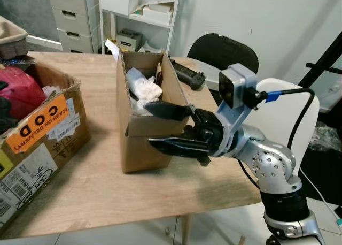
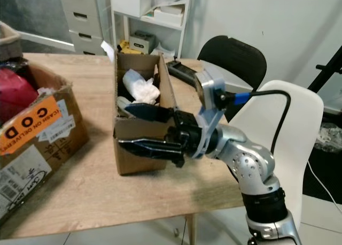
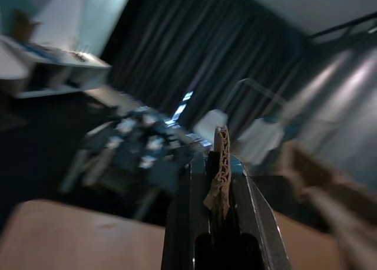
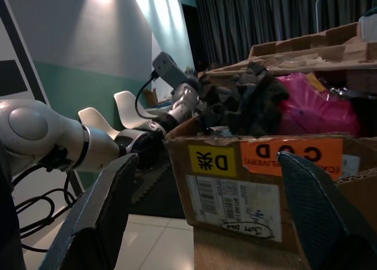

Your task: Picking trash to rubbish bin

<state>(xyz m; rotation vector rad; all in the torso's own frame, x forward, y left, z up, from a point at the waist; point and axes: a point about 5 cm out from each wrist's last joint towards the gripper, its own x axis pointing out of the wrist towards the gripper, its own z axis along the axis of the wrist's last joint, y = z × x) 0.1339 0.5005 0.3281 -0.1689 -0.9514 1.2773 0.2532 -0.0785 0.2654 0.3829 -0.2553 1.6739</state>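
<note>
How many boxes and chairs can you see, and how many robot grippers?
Cardboard boxes: 2 (small open box, big box with orange label)
Chairs: 4 (black chair, three white chairs)
Grippers: 2 (right gripper, left gripper)
Total: 8

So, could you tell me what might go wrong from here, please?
The right gripper is open astride the near wall of the small cardboard box; closing or pulling could tip it and spill the white crumpled trash. The left gripper pinches only a thin cardboard scrap, which might slip out.

Wooden table (image 1: 107, 186), four chairs (image 1: 227, 52), white shelf (image 1: 141, 15).
</note>
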